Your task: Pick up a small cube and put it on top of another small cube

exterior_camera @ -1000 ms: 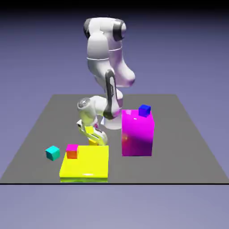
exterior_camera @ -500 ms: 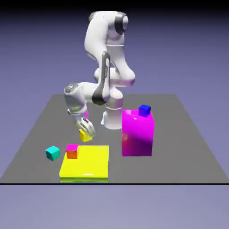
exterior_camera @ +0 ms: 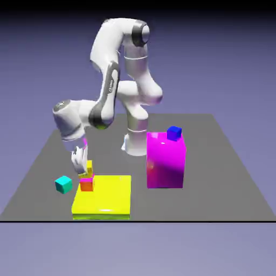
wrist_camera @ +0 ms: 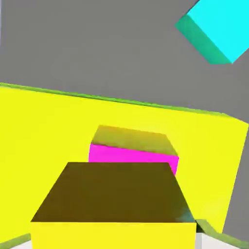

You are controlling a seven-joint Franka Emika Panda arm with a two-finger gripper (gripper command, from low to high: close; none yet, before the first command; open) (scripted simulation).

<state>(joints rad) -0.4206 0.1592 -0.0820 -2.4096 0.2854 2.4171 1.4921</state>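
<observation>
Golden-yellow small cube (exterior_camera: 88, 167) held in the claw (exterior_camera: 84, 168), hanging just above the magenta-topped cube (exterior_camera: 87, 183). Claw closed on it, going by how the cube sits between the fingers in the exterior view and fills the lower middle of the hand view (wrist_camera: 114, 204).

Target cube stands on the far-left corner of the flat yellow slab (exterior_camera: 108, 199). In the hand view its magenta top (wrist_camera: 131, 156) shows as a strip beyond the held cube, slightly rotated against it.

Step in hand, as I judge it: placing; carry looks done, lowering not finished. Whether the two cubes already touch cannot be told from either view. Next move calls for a straight descent with faces squared up, then release; any offset could tip the cube off onto the slab.

Around: cyan cube (exterior_camera: 63, 184) on the grey worktop (exterior_camera: 226, 172), near the slab at the exterior view's left. Big magenta block (exterior_camera: 166, 160) apart at the right, blue cube (exterior_camera: 173, 132) on top of it.

Hidden: fingertips masked by the held cube in the hand view; cyan cube cut off at that frame's edge.
</observation>
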